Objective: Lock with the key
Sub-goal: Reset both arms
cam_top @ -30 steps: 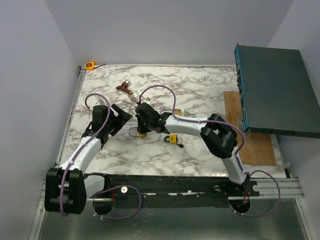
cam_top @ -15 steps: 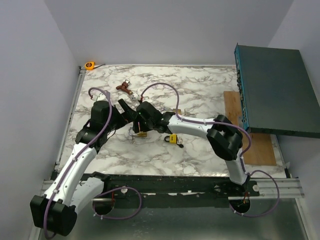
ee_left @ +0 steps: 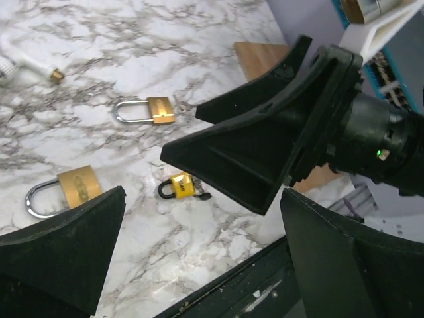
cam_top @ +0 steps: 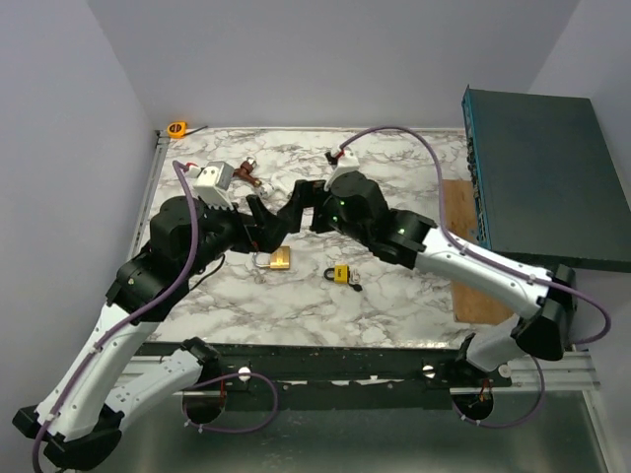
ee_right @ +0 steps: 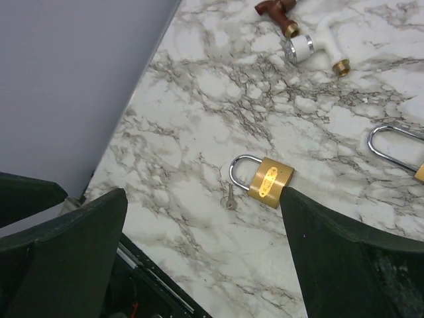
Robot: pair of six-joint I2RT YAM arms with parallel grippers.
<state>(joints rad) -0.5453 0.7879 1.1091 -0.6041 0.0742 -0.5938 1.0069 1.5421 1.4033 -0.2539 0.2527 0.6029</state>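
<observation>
A brass padlock (cam_top: 277,260) (ee_right: 268,181) (ee_left: 76,187) lies flat on the marble table (cam_top: 394,158), its steel shackle pointing left. A small silver key (ee_right: 228,199) lies loose on the marble just beside the shackle, outside the lock. My left gripper (cam_top: 266,224) (ee_left: 199,265) hovers open above and left of the padlock, holding nothing. My right gripper (cam_top: 304,200) (ee_right: 205,265) hangs open above the padlock, also holding nothing; its black fingers (ee_left: 265,146) fill the middle of the left wrist view.
A small yellow padlock (cam_top: 340,274) (ee_left: 180,185) with a dark key in it lies to the right. A second brass padlock (ee_left: 149,110) lies farther back. Brown and white pipe fittings (ee_right: 278,8) (cam_top: 244,169), an orange tape measure (cam_top: 176,128), a teal box (cam_top: 547,177) and a wooden board (cam_top: 463,207) stand around.
Both arms have risen off the table and away from the brass padlock. The right gripper, earlier shut down at the lock, has opened, and the key now lies on the marble.
</observation>
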